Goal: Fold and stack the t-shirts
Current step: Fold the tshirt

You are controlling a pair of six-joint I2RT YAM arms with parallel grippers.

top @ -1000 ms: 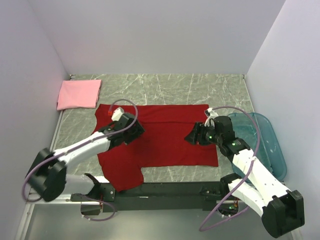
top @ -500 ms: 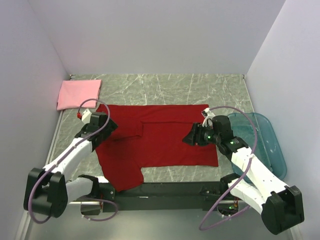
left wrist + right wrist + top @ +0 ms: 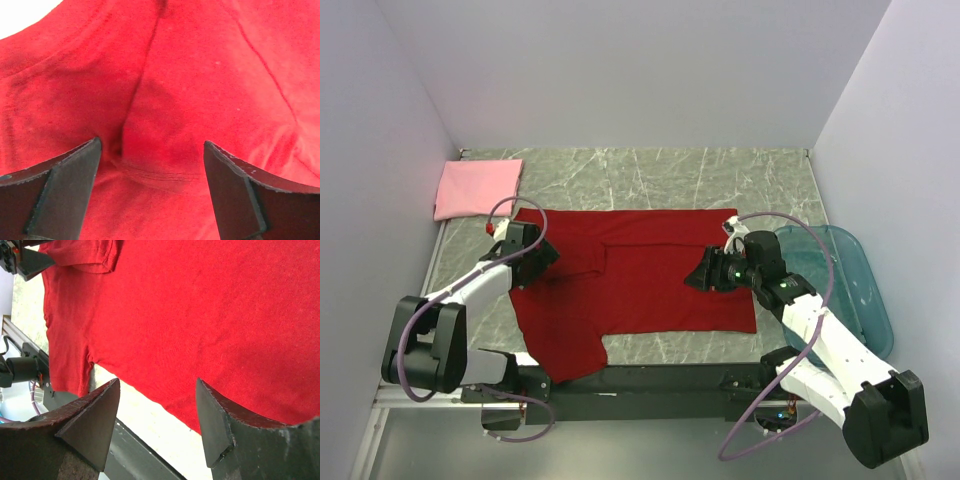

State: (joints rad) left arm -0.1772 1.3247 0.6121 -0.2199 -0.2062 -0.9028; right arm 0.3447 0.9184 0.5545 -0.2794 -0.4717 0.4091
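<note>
The deep red t-shirt (image 3: 650,285) lies spread across the middle of the table, its upper left sleeve folded in over the body. The light pink t-shirt (image 3: 477,188) lies folded at the back left corner. My left gripper (image 3: 540,260) hovers open over the red shirt's left edge. In the left wrist view its fingers (image 3: 65,175) straddle a stitched sleeve hem (image 3: 160,175) and hold nothing. My right gripper (image 3: 698,275) is open and empty above the right half of the red t-shirt (image 3: 200,305), near its front hem.
A translucent teal bin (image 3: 855,290) sits at the right edge of the table, behind my right arm. Grey walls close in the left, back and right. The black base rail (image 3: 650,380) runs along the near edge, just below the shirt's lower sleeve.
My left gripper let go of the folded sleeve over the shirt's body, opened and drew back to the left edge. The right gripper stayed where it was.
</note>
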